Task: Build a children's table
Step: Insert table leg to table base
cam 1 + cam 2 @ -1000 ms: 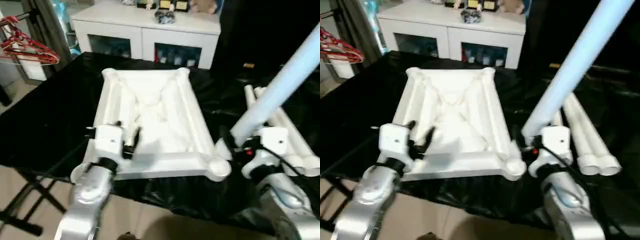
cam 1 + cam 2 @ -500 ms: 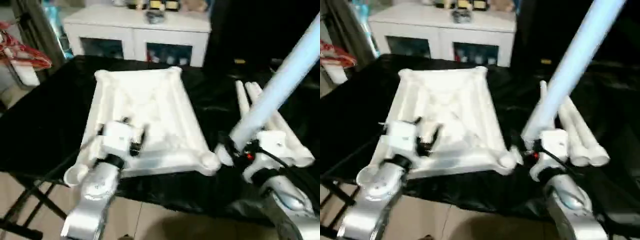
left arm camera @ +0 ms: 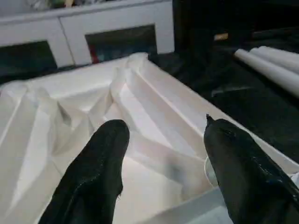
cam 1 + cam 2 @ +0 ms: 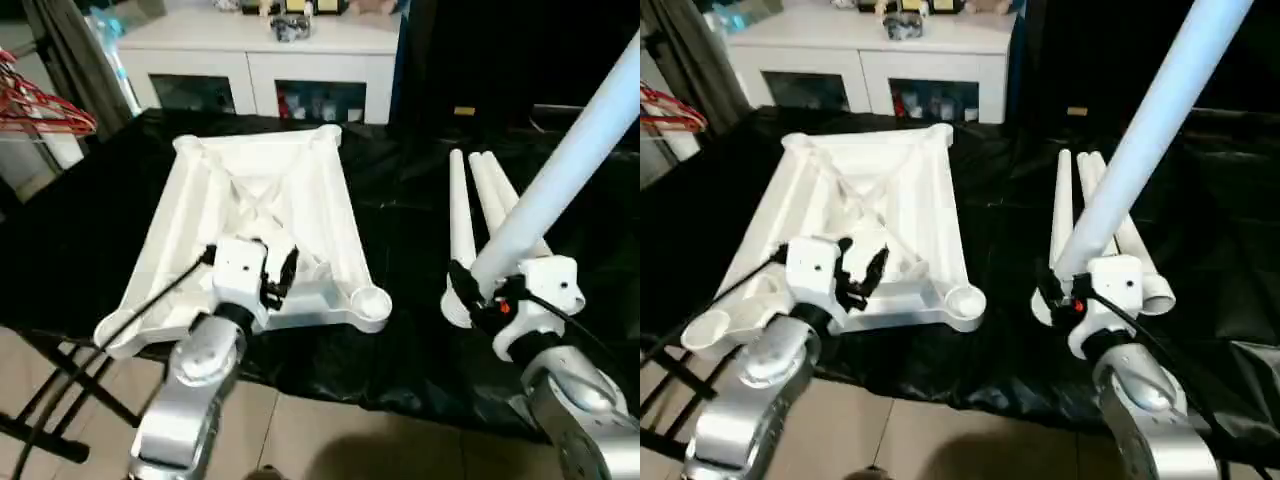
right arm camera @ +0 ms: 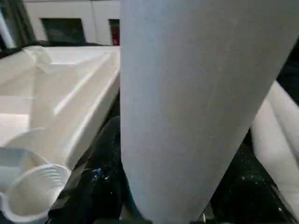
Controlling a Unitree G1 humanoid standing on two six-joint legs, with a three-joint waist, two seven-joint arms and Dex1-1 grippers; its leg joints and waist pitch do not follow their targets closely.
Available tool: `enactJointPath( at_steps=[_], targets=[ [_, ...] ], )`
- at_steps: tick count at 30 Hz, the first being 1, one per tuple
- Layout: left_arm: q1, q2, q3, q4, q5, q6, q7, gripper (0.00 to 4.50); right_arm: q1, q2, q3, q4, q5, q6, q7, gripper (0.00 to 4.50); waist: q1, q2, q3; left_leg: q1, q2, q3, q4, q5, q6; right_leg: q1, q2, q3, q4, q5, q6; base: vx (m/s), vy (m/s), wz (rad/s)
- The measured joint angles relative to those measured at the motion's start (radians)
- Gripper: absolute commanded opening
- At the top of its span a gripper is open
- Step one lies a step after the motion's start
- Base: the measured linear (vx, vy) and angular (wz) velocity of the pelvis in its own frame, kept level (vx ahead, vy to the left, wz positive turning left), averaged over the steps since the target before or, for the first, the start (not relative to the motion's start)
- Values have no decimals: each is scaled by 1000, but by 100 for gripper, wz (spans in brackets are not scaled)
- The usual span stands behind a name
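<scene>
You are clamping a table leg [image 4: 560,180] upright in the right gripper [image 4: 478,292]; the threaded corner socket [image 4: 371,300] is lying inboard of those jaws, left gripper [image 3: 163,154] hovering half-open, empty.

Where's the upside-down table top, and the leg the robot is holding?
table top [image 4: 262,178]: left eye view, ribbed underside.
held leg [image 4: 560,180]: left eye view, middle of shaft.

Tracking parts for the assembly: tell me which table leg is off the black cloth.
The leg gripped in the right claw, rising steeply toward the upper right. The other legs lie flat side by side on the cloth.
</scene>
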Motion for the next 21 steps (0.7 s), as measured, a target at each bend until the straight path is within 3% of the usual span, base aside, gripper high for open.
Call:
enactJointPath(
  at_steps=[1, 2, 4, 6, 10, 15, 17, 18, 21],
  targets=[
    [-2, 11, -1, 0, -14, -7, -32, 301, -10, 1, 4, 11, 2, -2, 5, 191, -1, 13, 7, 11, 18, 3, -17, 5, -54, 12, 6, -15, -18, 7, -7, -52, 49, 6],
    [-2, 23, -4, 0, -22, -11, -63, 301, -18, 2, 10, 23, 6, -2, 13, 191, -4, 20, 5, 15, 25, 8, -24, 6, -59, 19, 8, -17, -37, 19, -7, -52, 91, 8],
    [-7, 48, -7, 7, -53, -20, -134, 301, -44, 3, 18, 40, 12, -1, 28, 191, -8, 15, 10, 13, 30, 12, -28, 9, -57, 29, 9, -22, -65, 39, -7, -47, 92, 5],
    [-30, 88, -27, 35, -101, -33, -251, 301, -78, -8, 15, 52, 33, -1, 50, 191, -7, 7, 13, 12, 30, 22, -28, 11, -52, 34, 4, -20, -76, 51, -6, -36, 83, 5],
    [-105, 115, -88, 95, -149, -75, -418, 337, -106, -35, 1, 102, 52, -3, 105, 191, -11, -3, 18, 13, 30, 56, -31, 12, -44, 31, -13, -12, -79, 58, 5, -29, 66, 2],
    [-250, 189, -148, 315, -129, -97, -615, 384, -150, -96, -8, 163, 103, 54, 192, 191, -14, -11, 24, 12, 31, 60, -32, 17, -35, 28, -14, -11, -79, 63, 9, 0, 0, 0],
    [-280, 194, -156, 381, -117, -115, -652, 384, -158, -101, -12, 166, 120, 63, 214, 191, -13, -11, 24, 12, 33, 62, -33, 17, -35, 27, -14, -12, -79, 63, 9, 0, 0, 0],
    [-288, 192, -157, 398, -118, -124, -667, 343, -158, -101, -12, 167, 124, 63, 219, 190, -13, -11, 24, 12, 35, 63, -33, 18, -35, 27, -14, -13, -79, 63, 8, 0, 0, 0],
    [-375, 194, -184, 524, -119, -127, -748, 343, -168, -101, -17, 181, 128, 63, 227, 190, -11, -10, 24, 11, 38, 68, -36, 20, -36, 23, -13, -13, -78, 63, 8, 0, 0, 0]
  ],
)
